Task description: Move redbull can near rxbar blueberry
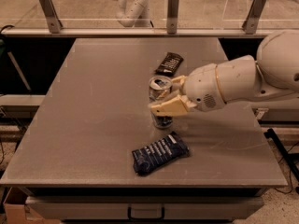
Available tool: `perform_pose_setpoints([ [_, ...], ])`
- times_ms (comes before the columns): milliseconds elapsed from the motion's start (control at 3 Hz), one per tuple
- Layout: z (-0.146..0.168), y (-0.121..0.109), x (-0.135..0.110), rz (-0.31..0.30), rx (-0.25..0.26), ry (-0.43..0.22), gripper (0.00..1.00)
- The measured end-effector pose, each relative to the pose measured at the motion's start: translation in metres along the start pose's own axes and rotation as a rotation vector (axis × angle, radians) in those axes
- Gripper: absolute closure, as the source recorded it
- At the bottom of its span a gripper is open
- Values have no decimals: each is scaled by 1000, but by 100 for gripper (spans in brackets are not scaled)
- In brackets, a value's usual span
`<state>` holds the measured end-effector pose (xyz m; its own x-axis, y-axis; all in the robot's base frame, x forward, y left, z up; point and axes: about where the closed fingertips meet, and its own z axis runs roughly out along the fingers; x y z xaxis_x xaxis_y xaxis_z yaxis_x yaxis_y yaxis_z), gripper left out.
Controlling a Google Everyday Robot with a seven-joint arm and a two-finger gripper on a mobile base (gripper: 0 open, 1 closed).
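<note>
The redbull can (160, 88) stands upright on the grey table (93, 106), a little right of the middle, its shiny top showing. My gripper (167, 98) comes in from the right and is opening at the can, one cream finger (166, 108) across its front. The rxbar blueberry (159, 152), a dark blue wrapper with white text, lies flat just in front of the can, a short gap away, near the table's front edge.
A smaller black bar wrapper (169, 63) lies behind the can toward the back of the table. My white arm (243, 80) reaches over the table's right side. A railing with metal posts (173, 10) runs along the far edge.
</note>
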<state>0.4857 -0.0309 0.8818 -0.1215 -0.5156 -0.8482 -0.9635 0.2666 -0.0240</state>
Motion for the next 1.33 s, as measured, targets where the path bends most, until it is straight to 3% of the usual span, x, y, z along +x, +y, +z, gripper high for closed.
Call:
perform_pose_setpoints([
  [333,-1,2,3,1,-2,3,15],
  [667,-2,9,13,4,-7,17,0],
  [1000,-16,5,28,20,28,33,0],
  [1333,-79,-17,57,40,167,66,0],
])
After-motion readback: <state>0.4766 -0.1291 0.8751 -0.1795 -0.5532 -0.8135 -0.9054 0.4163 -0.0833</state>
